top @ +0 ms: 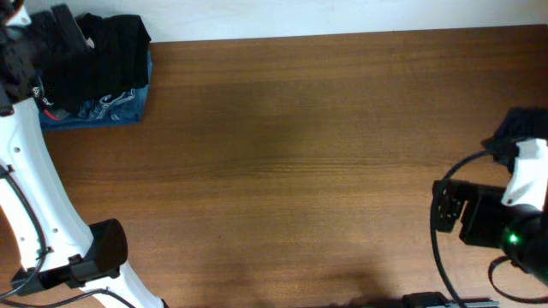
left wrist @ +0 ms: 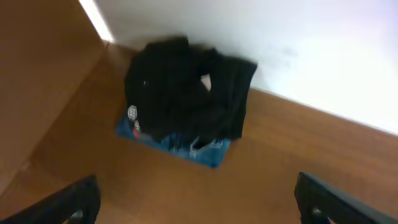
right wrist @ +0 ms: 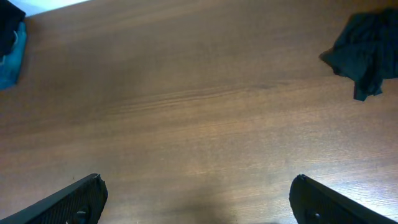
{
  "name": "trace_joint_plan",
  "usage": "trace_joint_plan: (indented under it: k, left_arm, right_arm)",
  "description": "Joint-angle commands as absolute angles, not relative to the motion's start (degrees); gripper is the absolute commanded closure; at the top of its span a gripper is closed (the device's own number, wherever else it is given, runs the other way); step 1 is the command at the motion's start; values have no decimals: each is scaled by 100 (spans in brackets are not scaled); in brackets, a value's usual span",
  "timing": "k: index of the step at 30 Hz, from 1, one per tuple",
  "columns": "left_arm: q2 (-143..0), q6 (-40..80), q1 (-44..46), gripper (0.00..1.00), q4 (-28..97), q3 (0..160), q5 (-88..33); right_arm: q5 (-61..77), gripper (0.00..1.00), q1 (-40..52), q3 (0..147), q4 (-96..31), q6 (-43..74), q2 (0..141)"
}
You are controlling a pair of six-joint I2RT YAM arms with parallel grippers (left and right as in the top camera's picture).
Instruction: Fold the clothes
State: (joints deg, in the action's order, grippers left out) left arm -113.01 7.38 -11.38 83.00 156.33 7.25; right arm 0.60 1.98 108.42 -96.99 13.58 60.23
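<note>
The black T-shirt [left wrist: 186, 93] lies in a soft, lumpy heap at the far left corner of the table [top: 300, 171], close to the white wall [left wrist: 298, 43]. It rests on top of a folded blue cloth [left wrist: 202, 149] that sticks out along the near edge. On the shirt's left side there is a small white round mark [left wrist: 132, 113]. The left wrist view is blurry, so no words on it can be read. The blue cloth has pale squiggles, also too blurry to read.

The table is smooth brown wood with long grain lines.

The left gripper [left wrist: 198, 199] has its jaws wide apart and holds nothing. The shirt sits a little way ahead of them, not between them and not touching.

The right gripper [right wrist: 199, 202] is far off on the other side, jaws wide apart too, over bare wood. A crumpled dark cloth [right wrist: 360, 53] lies near it by the right edge.
</note>
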Motion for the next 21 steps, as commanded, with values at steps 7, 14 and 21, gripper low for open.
trace_joint_plan:
  k: [7, 14, 21]
  left_arm:
    - [-11168, 725, -1149, 1, 8624, 15648, 683]
    - [-11168, 725, -1151, 1, 8624, 15648, 683]
    - [-11168, 725, -1149, 1, 8624, 15648, 683]
  right_arm:
    - [193, 1, 224, 10816, -9732, 1422, 5959]
    - [193, 1, 224, 10816, -9730, 1424, 5959]
    - [191, 1, 224, 10816, -9732, 1424, 5961]
